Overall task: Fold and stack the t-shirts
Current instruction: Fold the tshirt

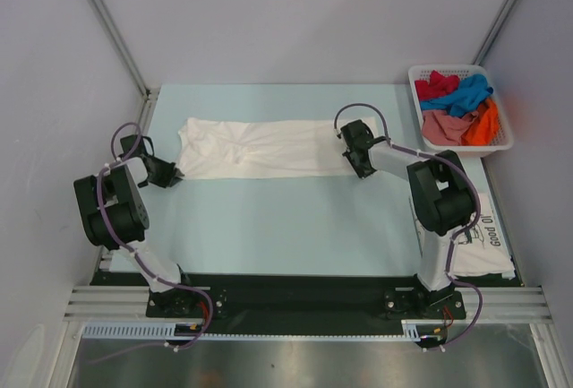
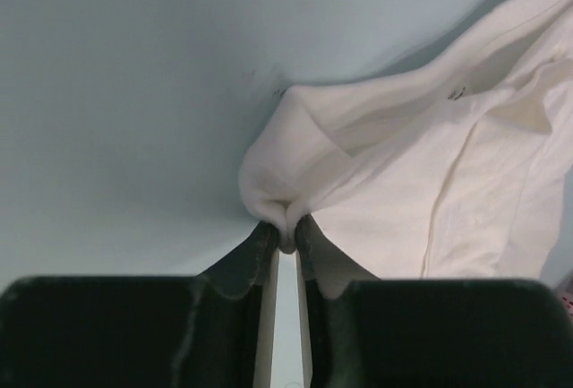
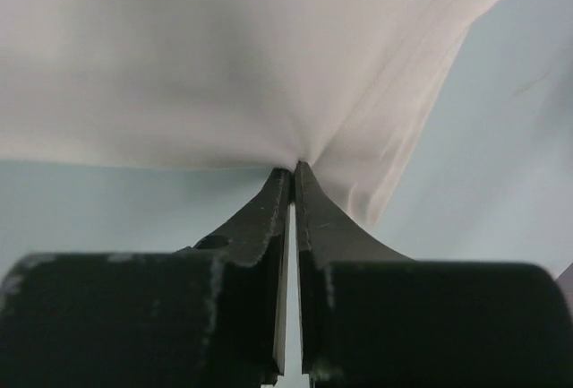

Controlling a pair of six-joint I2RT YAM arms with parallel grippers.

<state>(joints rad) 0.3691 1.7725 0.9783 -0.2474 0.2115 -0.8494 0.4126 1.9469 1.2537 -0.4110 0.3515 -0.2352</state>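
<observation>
Top external view: a white shirt lies spread across the far half of the table. The left end effector pinches its left corner, and the right end effector is clamped narrowly on its right edge.

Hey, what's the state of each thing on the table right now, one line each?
white t-shirt: spread lengthwise on the table, near corners pinched.
left gripper: shut on the white t-shirt's left corner.
right gripper: shut on the white t-shirt's right corner.
coloured t-shirts: crumpled, unfolded, in the basket.
basket: upright, far right corner.
printed t-shirt: lying flat at near right, seemingly folded, partly hidden by the right arm.
</observation>
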